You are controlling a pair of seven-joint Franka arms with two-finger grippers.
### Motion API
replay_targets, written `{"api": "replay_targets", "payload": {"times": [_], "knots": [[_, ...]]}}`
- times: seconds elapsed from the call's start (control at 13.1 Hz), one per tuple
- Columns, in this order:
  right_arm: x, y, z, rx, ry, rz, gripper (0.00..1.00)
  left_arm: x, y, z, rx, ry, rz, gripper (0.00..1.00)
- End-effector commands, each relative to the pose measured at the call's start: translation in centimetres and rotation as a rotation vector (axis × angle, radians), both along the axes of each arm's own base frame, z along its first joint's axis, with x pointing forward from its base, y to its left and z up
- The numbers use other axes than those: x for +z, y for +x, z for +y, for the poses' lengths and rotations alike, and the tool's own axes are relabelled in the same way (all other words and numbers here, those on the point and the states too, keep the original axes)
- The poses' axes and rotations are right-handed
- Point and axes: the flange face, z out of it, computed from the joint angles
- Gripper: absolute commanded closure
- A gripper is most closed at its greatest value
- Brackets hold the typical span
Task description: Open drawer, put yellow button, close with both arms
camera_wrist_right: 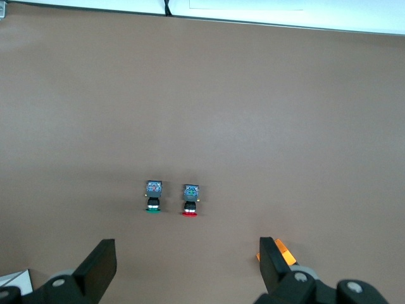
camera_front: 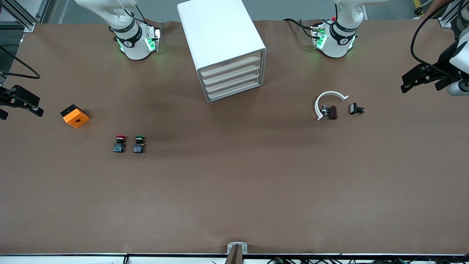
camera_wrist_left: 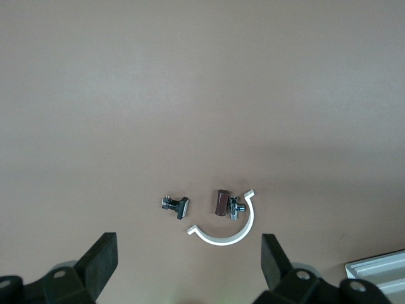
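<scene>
The white drawer cabinet (camera_front: 223, 44) stands at the robots' edge of the table, between the two bases, with all its drawers (camera_front: 232, 79) shut. The yellow button is in view. My left gripper (camera_front: 421, 86) hangs open and empty over the left arm's end of the table; in the left wrist view (camera_wrist_left: 190, 266) its jaws are wide apart. My right gripper (camera_front: 20, 113) hangs open and empty over the right arm's end; in the right wrist view (camera_wrist_right: 188, 266) it is also wide open.
A red-capped button (camera_front: 119, 144) and a green-capped button (camera_front: 139, 144) stand side by side. The yellow button, an orange block with a round hole (camera_front: 75, 116), lies near the right gripper. A white curved clip (camera_front: 328, 96), a brown and metal part (camera_front: 329, 112) and a small black part (camera_front: 355, 109) lie toward the left arm's end.
</scene>
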Motion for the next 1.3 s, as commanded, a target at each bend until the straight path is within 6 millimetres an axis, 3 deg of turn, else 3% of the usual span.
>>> {"api": "replay_targets", "payload": {"times": [0.0,0.31,0.53,1.22], "knots": [[0.7,0.2,-0.1,0.008,-0.014,-0.002,0.00,-0.1,-0.8,-0.7,-0.025,-0.009,-0.002,0.00],[0.6,0.3,0.0,0.005,-0.012,-0.002,0.00,0.4,-1.3,-0.6,-0.023,-0.008,0.009,0.00],[1.8,0.2,0.2,0.008,-0.013,-0.024,0.00,0.9,-1.8,-0.4,-0.018,-0.006,0.009,0.00],[1.6,0.3,-0.8,-0.010,-0.036,-0.020,0.00,1.4,-2.6,-0.4,-0.018,-0.004,0.015,0.00]]}}
